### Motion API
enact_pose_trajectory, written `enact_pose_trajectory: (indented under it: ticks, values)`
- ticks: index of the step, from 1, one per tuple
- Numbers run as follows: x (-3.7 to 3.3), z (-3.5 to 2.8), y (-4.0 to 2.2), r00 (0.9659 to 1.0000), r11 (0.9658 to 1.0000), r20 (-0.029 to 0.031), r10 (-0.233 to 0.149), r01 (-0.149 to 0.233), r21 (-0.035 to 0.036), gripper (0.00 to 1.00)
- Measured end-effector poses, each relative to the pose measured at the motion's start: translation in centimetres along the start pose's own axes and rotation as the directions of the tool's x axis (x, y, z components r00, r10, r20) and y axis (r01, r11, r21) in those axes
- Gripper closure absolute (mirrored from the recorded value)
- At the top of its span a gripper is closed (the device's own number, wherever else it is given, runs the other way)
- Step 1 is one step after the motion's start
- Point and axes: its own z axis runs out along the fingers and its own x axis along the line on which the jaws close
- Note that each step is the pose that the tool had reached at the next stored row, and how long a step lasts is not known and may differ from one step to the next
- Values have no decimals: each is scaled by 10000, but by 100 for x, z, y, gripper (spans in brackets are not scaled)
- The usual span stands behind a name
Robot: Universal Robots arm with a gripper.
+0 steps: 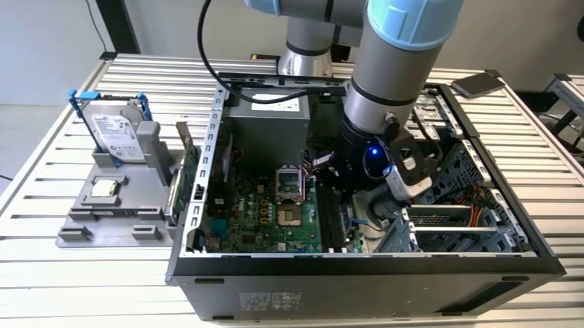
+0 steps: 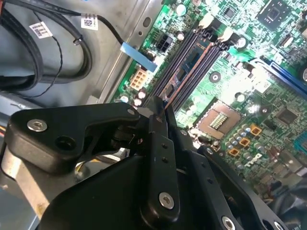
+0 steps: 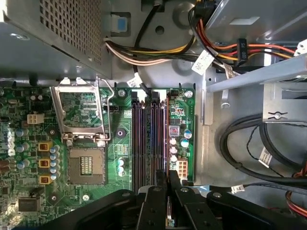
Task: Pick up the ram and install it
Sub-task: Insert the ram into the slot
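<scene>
In both wrist views the black gripper (image 3: 165,191) sits closest to the lens, its fingers (image 2: 160,143) drawn close together around a thin edge that appears to be the ram (image 2: 169,103), though the fingers hide most of the stick (whether the clamp is truly tight on it cannot be told). The stick hangs edge-on directly above the memory slots (image 3: 149,139) of the green motherboard (image 3: 120,153), in line with them.

Beyond the fingertips, in the first wrist view, the slots run side by side with white latches at their far ends. Beside them lies the open processor socket (image 3: 86,165) with its metal frame lifted, and a row of small orange components. Past the slots, a bundle of yellow, red and black cables (image 3: 158,45) curves along the case floor toward the perforated grey power supply (image 3: 57,33).

In the exterior view the arm (image 1: 392,82) reaches down into the open computer case (image 1: 365,263), which rests on a slatted metal table (image 1: 55,273). On the exterior view's left, outside the case, a grey fixture (image 1: 114,212) holds a hard drive (image 1: 117,133) upright.
</scene>
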Motion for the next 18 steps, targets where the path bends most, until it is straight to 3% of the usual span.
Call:
enact_pose_trajectory:
  ticks: [10,18]
  values:
    - [-1,107,-36,10000,10000,0,-17,17,0,100]
    - [0,130,-37,10000,10000,-2,-40,40,3,100]
